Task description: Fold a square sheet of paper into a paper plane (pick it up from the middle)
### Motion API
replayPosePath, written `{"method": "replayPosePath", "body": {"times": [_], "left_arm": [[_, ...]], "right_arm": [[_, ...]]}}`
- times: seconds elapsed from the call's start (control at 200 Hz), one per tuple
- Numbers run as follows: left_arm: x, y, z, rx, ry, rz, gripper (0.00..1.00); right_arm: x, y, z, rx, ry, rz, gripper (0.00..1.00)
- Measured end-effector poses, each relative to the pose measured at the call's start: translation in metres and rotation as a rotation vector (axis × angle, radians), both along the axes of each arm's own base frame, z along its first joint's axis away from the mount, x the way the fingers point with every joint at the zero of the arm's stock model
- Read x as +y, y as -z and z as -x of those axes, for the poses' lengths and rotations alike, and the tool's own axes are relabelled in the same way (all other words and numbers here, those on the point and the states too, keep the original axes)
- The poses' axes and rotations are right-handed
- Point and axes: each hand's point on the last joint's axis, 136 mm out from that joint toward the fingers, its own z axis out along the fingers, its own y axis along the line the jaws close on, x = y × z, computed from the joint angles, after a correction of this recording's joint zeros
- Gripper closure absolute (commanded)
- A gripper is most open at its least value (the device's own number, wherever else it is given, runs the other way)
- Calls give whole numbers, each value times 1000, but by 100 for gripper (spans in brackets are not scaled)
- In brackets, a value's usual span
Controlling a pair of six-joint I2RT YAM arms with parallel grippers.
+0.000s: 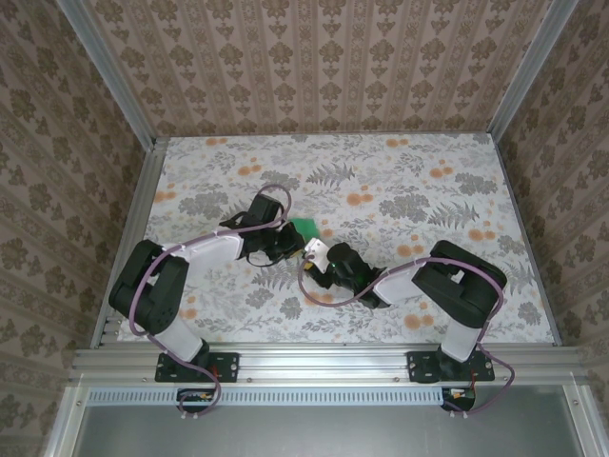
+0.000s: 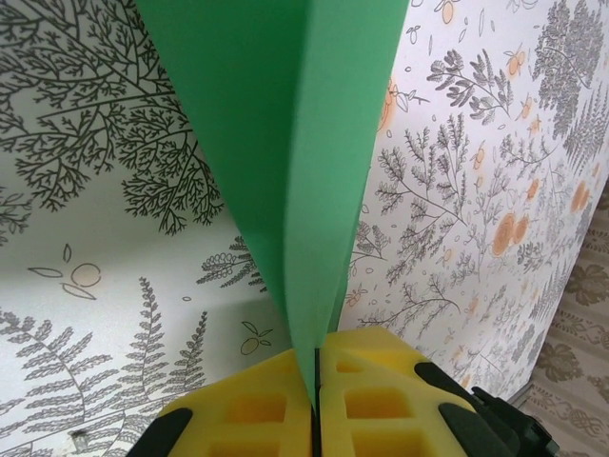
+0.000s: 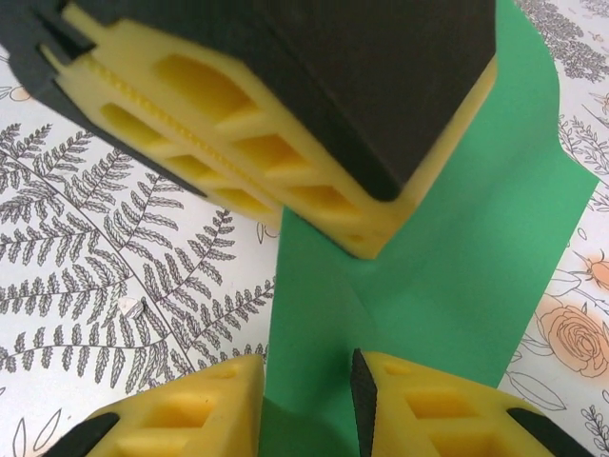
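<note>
- Paper position: the green sheet (image 1: 305, 227) sits near the centre of the tabletop (image 1: 428, 181), between the two wrists, and is bent along one lengthwise crease.
- Left gripper (image 2: 314, 373): we see its yellow fingers pressed together on the folded edge, with the crease rising straight out of the pinch.
- Right gripper (image 3: 306, 392): its fingers stand apart with the sheet passing through the gap. Neither pad presses the paper.
- We cannot tell whether the far edge of the sheet touches the tabletop.
- Risk, loss of hold: we judge that the left pinch alone carries the sheet. If it loosens before the right fingers close, the paper is likely to fall and the crease to spring open.
- Risk, skewed fold: if the right fingers close off the crease line, we expect a second, crooked crease that would spoil the plane's symmetry.
- Risk, tearing: once both grippers are clamped, any pull in opposite directions could rip paper this thin at either pinch.
- Risk, collision: the left fingers sit just beside the right fingers in the right wrist view. A careless advance by either arm could knock pad against pad and shift the sheet in the pinch.
</note>
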Motion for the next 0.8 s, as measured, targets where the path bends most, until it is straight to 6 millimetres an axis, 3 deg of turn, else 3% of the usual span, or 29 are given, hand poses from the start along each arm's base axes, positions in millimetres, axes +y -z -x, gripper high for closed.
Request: {"method": "replayPosePath", "body": {"times": [0.23,0.48,0.585,0.8], "left_arm": [[2,2,2,13,-3,-12,91],[3,3,1,12,-6,-17,90],[4,4,2,16,-8,-22,84],[14,6,-2,20,-33,-44,58]], "right_arm": [[-1,-11,-9,-49,34,-22,64],[0,-13,-11,-69,29,-20,78],[2,-13,-10,-70,18,-22,84],[3,-13,-9,-29,8,-63,90]]}}
